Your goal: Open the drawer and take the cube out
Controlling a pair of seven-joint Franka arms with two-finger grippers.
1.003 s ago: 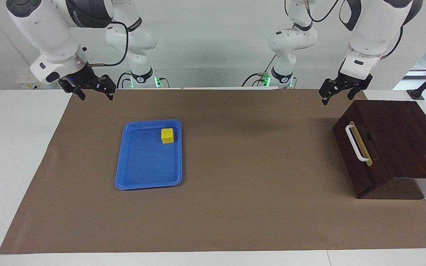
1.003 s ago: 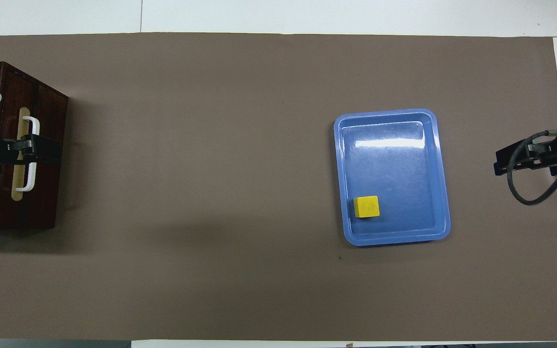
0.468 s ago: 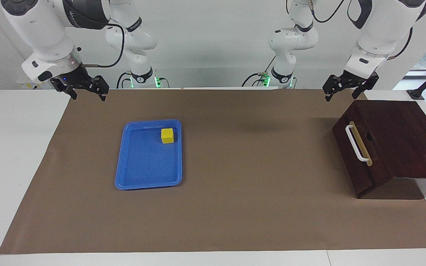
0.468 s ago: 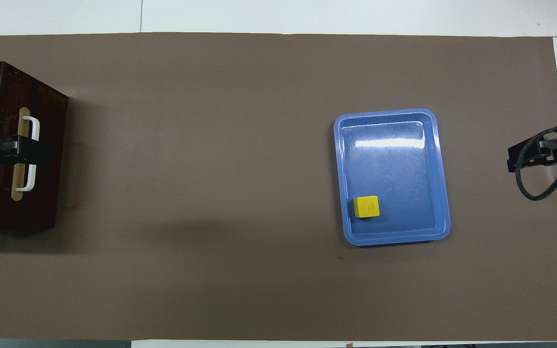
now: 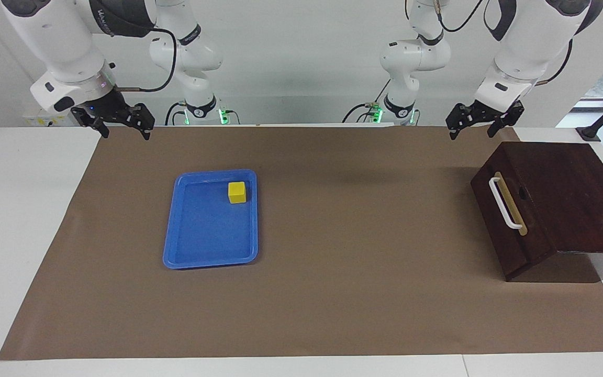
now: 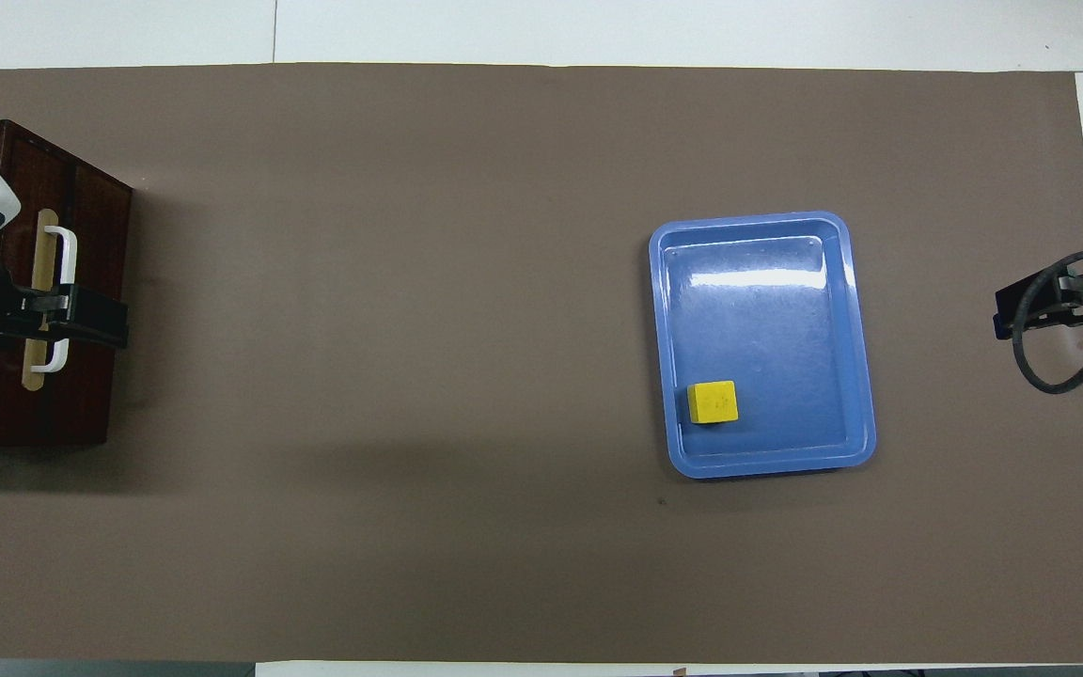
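Observation:
The dark wooden box's drawer [image 5: 511,225] is pushed in flush, its white handle [image 5: 504,204] facing the middle of the table; in the overhead view the drawer front [image 6: 81,404] shows too. The yellow cube [image 5: 237,192] [image 6: 713,401] lies in the blue tray [image 5: 197,259], in the corner nearer to the robots. My left gripper [image 5: 470,134] hangs open and empty in the air over the mat's edge by the box, clear of the handle. My right gripper [image 5: 126,134] hangs open and empty over the middle of the mat's edge at the right arm's end.
The brown mat [image 5: 359,293] covers most of the white table. The blue tray [image 6: 842,451] sits toward the right arm's end, the box [image 5: 568,188] at the left arm's end. From above, the raised left gripper [image 6: 81,320] overlaps the handle.
The right gripper has risen and drawn back toward its end of the table. The left gripper has shifted a little. Cube, tray and drawer have not moved.

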